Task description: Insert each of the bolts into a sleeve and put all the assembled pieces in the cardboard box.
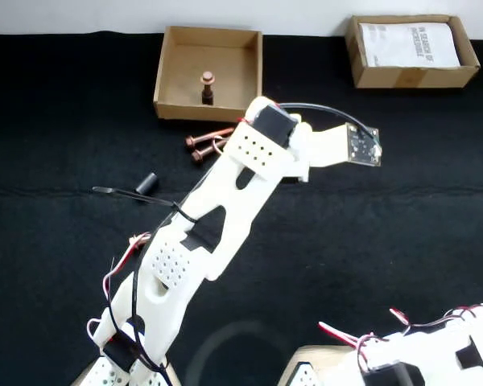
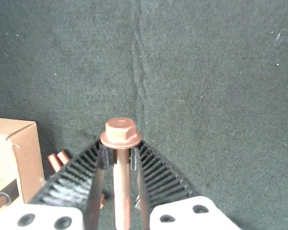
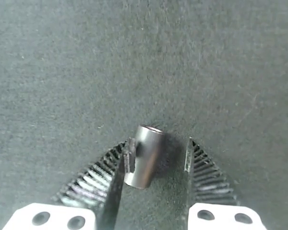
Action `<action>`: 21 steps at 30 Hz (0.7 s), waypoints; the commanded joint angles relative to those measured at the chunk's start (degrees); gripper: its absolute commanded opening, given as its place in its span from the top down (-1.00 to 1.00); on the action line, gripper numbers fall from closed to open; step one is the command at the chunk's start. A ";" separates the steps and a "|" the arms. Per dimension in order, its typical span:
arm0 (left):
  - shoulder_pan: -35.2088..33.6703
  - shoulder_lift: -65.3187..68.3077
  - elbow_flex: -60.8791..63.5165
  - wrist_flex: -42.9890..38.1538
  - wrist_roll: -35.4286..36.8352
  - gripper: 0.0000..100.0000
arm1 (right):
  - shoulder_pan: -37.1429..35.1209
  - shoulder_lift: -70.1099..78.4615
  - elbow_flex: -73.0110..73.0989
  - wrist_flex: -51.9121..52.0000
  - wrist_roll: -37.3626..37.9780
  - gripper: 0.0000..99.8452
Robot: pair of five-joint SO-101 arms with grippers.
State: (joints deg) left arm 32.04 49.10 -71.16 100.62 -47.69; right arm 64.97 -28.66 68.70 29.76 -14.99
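Observation:
My left gripper (image 2: 120, 147) is shut on a copper bolt (image 2: 121, 165), head pointing away from the wrist, held above the black mat. The left arm (image 1: 249, 161) stretches over the middle of the table, its end beside loose copper bolts (image 1: 207, 145) lying in front of the cardboard box (image 1: 171, 72). An assembled bolt and sleeve (image 1: 207, 87) stands inside that box. My right gripper (image 3: 159, 143) is open around a dark sleeve (image 3: 146, 155) on the mat; the sleeve rests against one finger and is apart from the other. Another black sleeve (image 1: 147, 182) lies left of the left arm.
A second cardboard box (image 1: 410, 76) holding a printed sheet stands at the back right. A thin black tie (image 1: 121, 193) on the left arm sticks out near the loose sleeve. The right arm (image 1: 435, 354) sits at the front right corner. The box corner (image 2: 14, 158) and loose bolts (image 2: 57, 160) are close to the left gripper.

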 commanded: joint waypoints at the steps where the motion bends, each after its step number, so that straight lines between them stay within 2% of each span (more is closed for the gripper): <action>1: 0.22 -4.88 -0.04 0.35 0.35 0.98 | 0.04 5.41 -0.31 -2.07 -0.35 0.68; 7: 0.40 -4.88 2.24 0.35 0.35 0.98 | 0.31 16.40 -5.93 -2.07 -0.35 0.70; 11: 0.40 -4.88 2.24 0.35 0.35 0.98 | 2.15 18.95 -10.42 -2.07 -0.44 1.00; 21: 0.40 -4.97 2.15 0.35 0.35 0.98 | 2.86 18.68 -16.75 -1.71 -0.44 0.99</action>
State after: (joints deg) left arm 32.04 49.10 -68.62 100.62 -47.60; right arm 67.52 -9.93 55.87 28.35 -14.99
